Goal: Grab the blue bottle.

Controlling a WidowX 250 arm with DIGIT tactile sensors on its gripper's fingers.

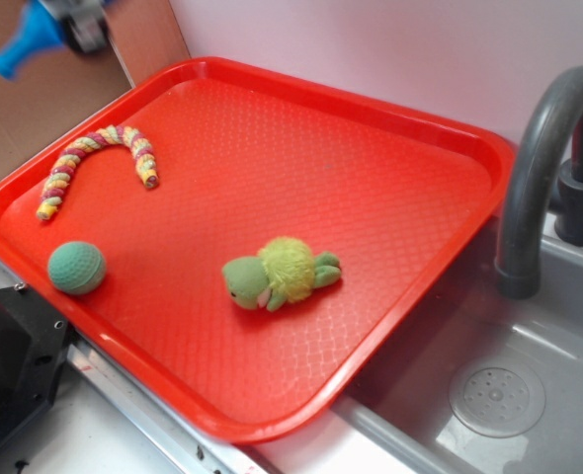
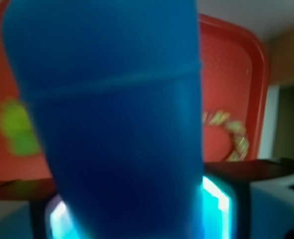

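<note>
The hand (image 1: 79, 25), blurred at the top left corner of the exterior view, is clamped around the blue bottle (image 1: 25, 47), held high above the tray's far left corner, its flared neck pointing down-left. In the wrist view the bottle's smooth plastic body (image 2: 117, 114) fills the frame. Below lies the red tray (image 1: 371, 178), its surface finely dimpled. On it rest a twisted rope toy (image 1: 94, 158) curved like a hook, a dimpled teal ball (image 1: 76, 267) and a fuzzy green plush turtle (image 1: 282, 274). A grey faucet (image 1: 543, 148) arches over the sink (image 1: 529, 355).
</note>
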